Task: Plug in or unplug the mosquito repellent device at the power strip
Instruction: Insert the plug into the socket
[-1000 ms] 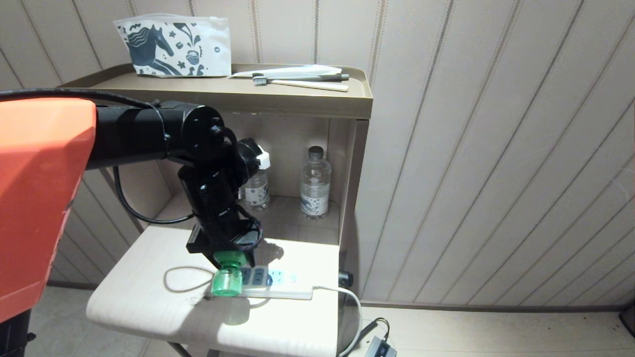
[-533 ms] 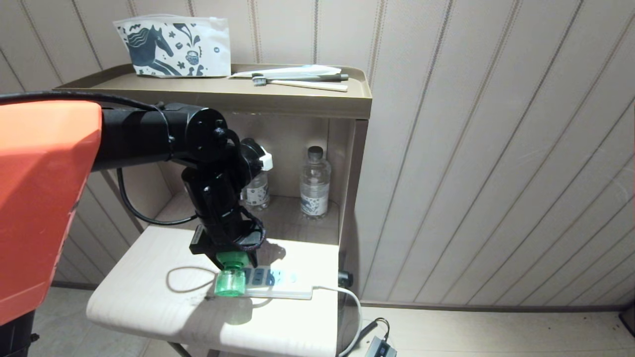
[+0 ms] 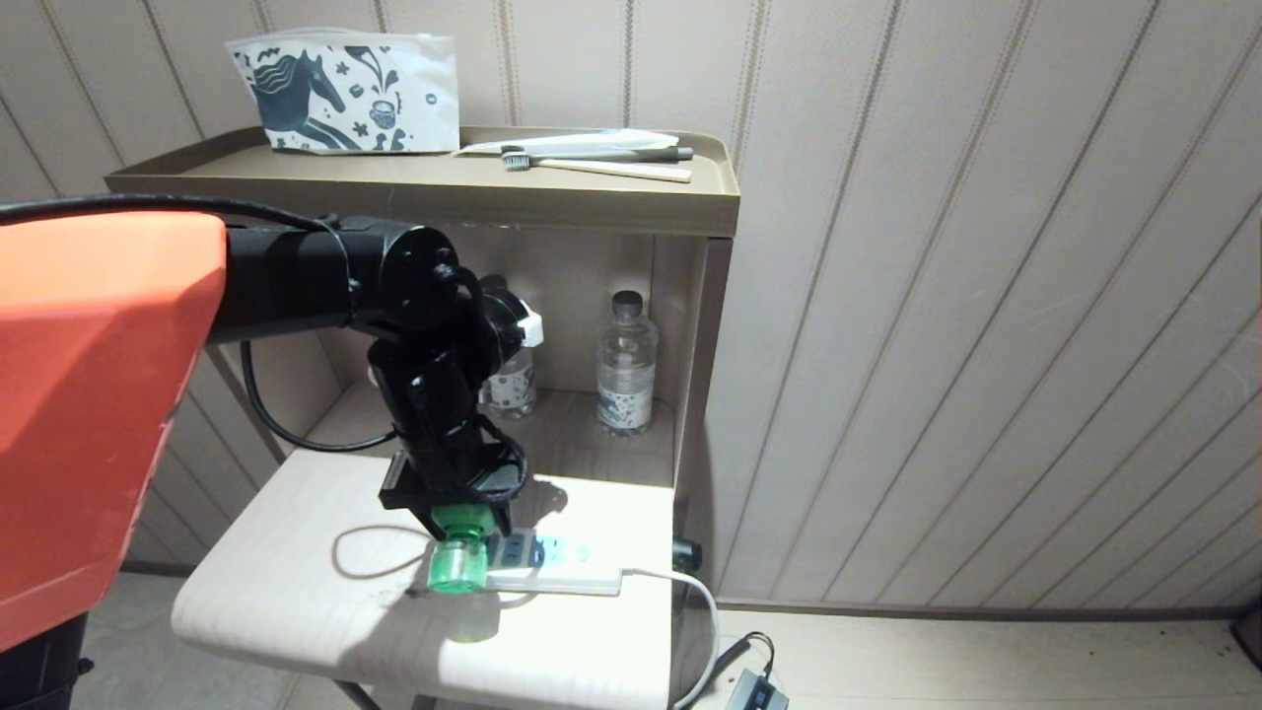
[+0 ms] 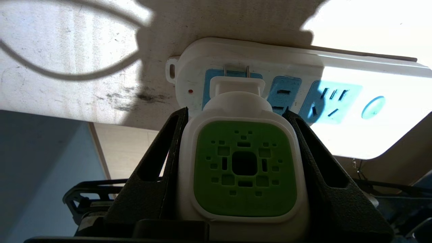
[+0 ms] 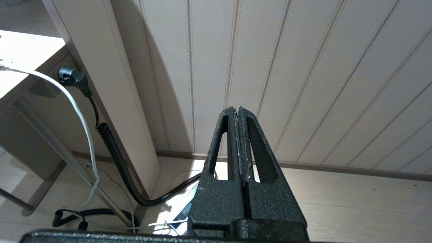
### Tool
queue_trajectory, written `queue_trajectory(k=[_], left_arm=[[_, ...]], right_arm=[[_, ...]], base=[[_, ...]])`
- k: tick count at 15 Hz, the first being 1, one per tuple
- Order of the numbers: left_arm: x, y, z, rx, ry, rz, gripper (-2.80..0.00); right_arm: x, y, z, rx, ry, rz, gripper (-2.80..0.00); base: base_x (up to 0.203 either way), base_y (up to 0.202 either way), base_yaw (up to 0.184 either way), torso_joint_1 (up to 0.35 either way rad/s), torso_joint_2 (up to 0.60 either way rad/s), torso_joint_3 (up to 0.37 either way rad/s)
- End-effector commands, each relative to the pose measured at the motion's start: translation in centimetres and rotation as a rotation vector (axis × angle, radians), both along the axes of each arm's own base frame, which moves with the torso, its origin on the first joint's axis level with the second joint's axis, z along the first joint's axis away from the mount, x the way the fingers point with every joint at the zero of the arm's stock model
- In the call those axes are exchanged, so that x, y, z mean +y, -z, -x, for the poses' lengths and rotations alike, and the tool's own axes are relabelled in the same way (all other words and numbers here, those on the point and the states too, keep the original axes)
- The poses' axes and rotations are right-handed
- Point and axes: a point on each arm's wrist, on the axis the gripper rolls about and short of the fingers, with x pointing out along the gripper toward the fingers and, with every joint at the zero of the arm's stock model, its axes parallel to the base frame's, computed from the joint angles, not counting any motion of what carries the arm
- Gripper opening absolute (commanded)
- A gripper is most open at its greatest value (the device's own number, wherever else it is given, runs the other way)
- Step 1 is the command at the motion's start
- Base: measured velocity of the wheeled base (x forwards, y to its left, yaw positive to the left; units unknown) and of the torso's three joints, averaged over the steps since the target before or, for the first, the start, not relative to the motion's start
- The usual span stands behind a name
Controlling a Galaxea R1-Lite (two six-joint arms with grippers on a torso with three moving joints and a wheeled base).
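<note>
Left wrist view showed left gripper (image 4: 243,118) clamped on the repellent (image 4: 244,168) head's rigid sides, prongs near the strip's (image 4: 337,81) leftmost socket; light, bottle probably fragile.

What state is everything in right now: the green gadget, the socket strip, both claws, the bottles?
mosquito repellent device: held, prongs partly showing at the end socket.
power strip: flat on the table, other sockets free.
left gripper: closed on the device's head.
right gripper: shut, empty, parked off to the side.
water bottles: upright, capped, on the shelf.
</note>
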Motion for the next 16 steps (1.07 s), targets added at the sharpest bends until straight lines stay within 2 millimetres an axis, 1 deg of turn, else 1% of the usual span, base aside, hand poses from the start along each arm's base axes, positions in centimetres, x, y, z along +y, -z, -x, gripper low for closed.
queue_trajectory(k=[1, 6, 16], left_arm=[[0.01, 0.17, 0.0, 0.01, -0.004, -0.006, -2.8], [-0.31, 0.68, -0.2, 0.013, 0.001, -0.006, -2.8], [-0.38, 0.75, -0.01, 0.028, 0.004, -0.015, -2.8]], right_arm=[[0.0, 0.0, 0.0, -0.001, -0.001, 0.0, -2.8], [0.0, 0.0, 0.0, -0.001, -0.001, 0.0, -2.8], [0.0, 0.0, 0.0, -0.001, -0.001, 0.0, -2.8]], base=[[0.0, 0.0, 0.0, 0.0, 0.0, 0.0], [0.0, 0.0, 0.0, 0.0, 0.0, 0.0], [0.0, 0.0, 0.0, 0.0, 0.0, 0.0]])
